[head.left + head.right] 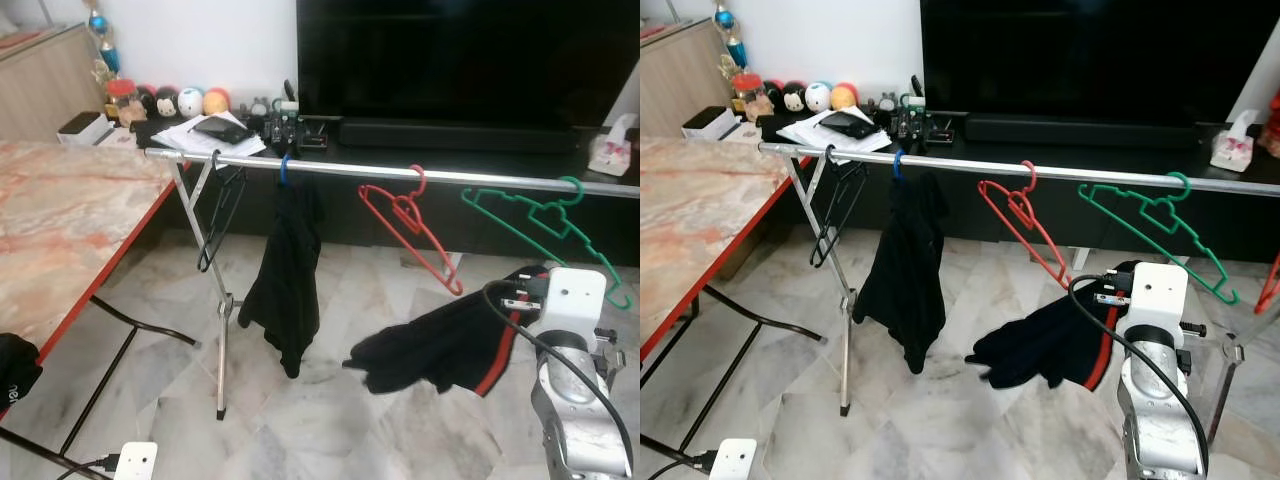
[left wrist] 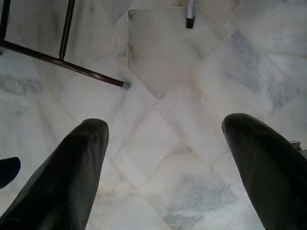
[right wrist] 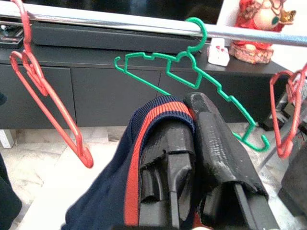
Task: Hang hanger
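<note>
So that I can hang it, my right gripper [image 3: 192,143] pinches the shirt [image 1: 1050,345] below the rail [image 1: 1060,172], near the green hanger [image 3: 192,72].

My left gripper [image 2: 163,158] is spread wide.

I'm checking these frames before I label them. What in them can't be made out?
- Right hand: shut on the dark garment; whether a hanger is inside is hidden by cloth.
- Rail: its right end is cut off by the head views' edge.
- Blue hanger: just its hook shows, the hung black garment covers the rest.

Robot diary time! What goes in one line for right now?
right gripper: shut on dark red-striped garment | near green plastic hanger | left gripper: open, idle
</note>
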Tool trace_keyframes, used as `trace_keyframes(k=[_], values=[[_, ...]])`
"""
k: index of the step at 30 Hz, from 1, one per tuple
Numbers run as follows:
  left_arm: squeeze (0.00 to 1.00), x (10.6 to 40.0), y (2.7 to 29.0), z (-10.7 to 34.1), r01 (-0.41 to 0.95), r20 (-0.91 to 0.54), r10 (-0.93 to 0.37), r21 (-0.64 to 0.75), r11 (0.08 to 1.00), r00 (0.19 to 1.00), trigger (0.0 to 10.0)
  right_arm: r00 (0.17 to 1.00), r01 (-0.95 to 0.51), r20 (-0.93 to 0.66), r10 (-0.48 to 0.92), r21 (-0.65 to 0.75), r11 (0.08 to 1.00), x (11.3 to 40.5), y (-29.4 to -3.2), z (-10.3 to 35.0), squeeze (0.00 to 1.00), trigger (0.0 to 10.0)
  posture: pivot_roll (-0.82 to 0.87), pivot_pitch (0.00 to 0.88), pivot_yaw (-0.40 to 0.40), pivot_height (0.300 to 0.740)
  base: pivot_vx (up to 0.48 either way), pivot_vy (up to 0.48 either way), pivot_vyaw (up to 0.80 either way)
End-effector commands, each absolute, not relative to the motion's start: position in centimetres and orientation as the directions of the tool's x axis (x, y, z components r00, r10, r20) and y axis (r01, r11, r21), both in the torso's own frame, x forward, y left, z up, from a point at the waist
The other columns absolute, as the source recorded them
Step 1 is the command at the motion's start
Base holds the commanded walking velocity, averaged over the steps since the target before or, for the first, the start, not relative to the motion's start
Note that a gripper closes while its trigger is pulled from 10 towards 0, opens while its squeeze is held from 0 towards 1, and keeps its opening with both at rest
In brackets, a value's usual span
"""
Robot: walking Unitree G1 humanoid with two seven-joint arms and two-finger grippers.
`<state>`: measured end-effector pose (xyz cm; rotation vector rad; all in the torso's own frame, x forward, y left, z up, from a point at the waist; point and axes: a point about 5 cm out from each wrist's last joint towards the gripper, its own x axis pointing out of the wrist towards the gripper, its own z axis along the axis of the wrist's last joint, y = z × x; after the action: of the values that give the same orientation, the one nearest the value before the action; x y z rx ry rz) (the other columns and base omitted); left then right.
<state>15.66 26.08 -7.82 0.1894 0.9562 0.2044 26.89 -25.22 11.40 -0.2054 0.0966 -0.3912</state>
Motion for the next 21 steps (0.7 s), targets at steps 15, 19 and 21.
trace_keyframes(k=[15,19,21], values=[[0.00,15.53,26.14,-7.87,-0.074,-0.794,0.254,0.257,0.964,0.553,10.0,0.918,0.389,-0.005,-0.396,-0.176,0.904,27.12,-25.25,12.18,0.00,10.0,-0.18,0.016,0.020,0.740,0.000,-0.271,0.00],[0.00,15.53,26.12,-7.87,-0.074,-0.794,0.254,0.257,0.964,0.553,10.0,0.916,0.392,-0.015,-0.401,-0.179,0.903,27.01,-25.42,11.85,0.00,10.0,-0.18,0.014,0.019,0.740,0.000,-0.298,0.00],[0.00,15.52,26.13,-7.87,-0.074,-0.794,0.255,0.257,0.963,0.553,10.0,0.916,0.392,-0.016,-0.401,-0.178,0.903,27.00,-25.40,11.82,0.00,10.0,-0.18,0.009,0.020,0.740,0.000,-0.298,0.00]])
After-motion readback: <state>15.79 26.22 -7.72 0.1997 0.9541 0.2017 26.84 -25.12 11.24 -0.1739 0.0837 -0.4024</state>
